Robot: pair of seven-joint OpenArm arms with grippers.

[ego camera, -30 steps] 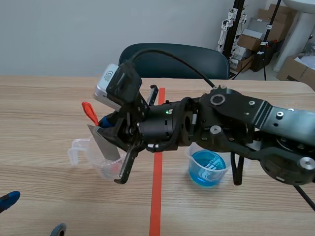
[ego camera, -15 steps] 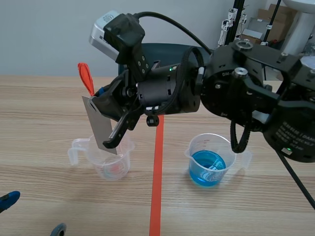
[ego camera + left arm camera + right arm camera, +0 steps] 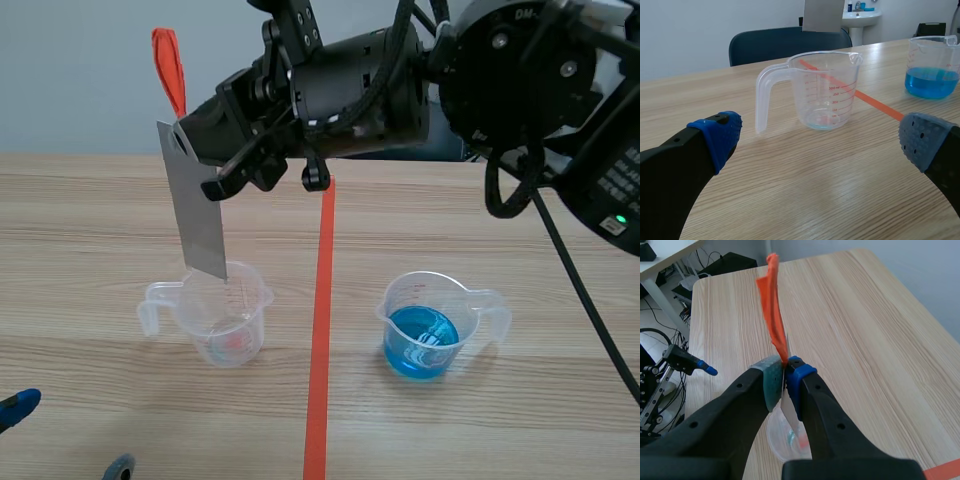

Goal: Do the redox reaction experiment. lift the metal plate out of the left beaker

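metal plate (image 3: 195, 210); flat grey rect. w/ orange tab (image 3: 168, 65); right gripper (image 3: 785, 381) clamped on it

Change over approx. 1 s. The right gripper (image 3: 205, 160), clamped on the metal plate (image 3: 195, 215), has risen from rim level of the left beaker (image 3: 225, 325) to well above it. Plate's lower edge: first inside the beaker, then still inside, now clear above its mouth. Plate tilt reduced, now approx. upright. The orange tag (image 3: 168, 65) at plate's top went up w/ it. The right arm (image 3: 520, 70), earlier low beside the left beaker, now stands high above it.
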